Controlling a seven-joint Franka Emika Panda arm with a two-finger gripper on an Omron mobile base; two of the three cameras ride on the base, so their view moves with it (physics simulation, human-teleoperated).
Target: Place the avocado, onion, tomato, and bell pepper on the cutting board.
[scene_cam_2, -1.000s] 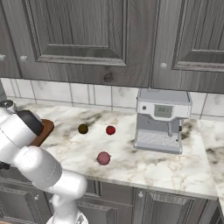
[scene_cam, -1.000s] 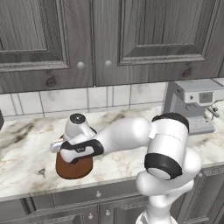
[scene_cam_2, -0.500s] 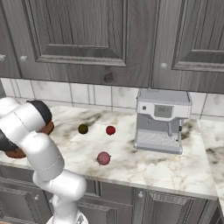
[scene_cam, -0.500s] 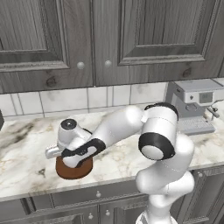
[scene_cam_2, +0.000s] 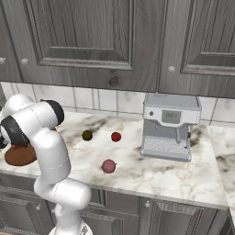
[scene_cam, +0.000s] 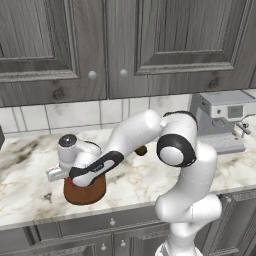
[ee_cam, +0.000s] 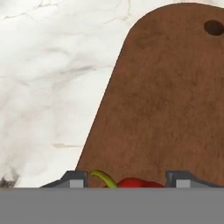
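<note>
Having swung further over the cutting board [ee_cam: 166, 100], the gripper [ee_cam: 129, 179] is holding the bell pepper [ee_cam: 131, 182] between its jaws just above the board, placing it, which calls next for releasing and retreating toward the desk's remaining vegetables.

Marble counter [scene_cam_2: 151, 170], several things resting on it.
Cutting board [ee_cam: 166, 100] at the left end; avocado [scene_cam_2: 86, 135], tomato [scene_cam_2: 116, 136], onion [scene_cam_2: 108, 165] mid-counter; coffee machine [scene_cam_2: 170, 126] right.
</note>
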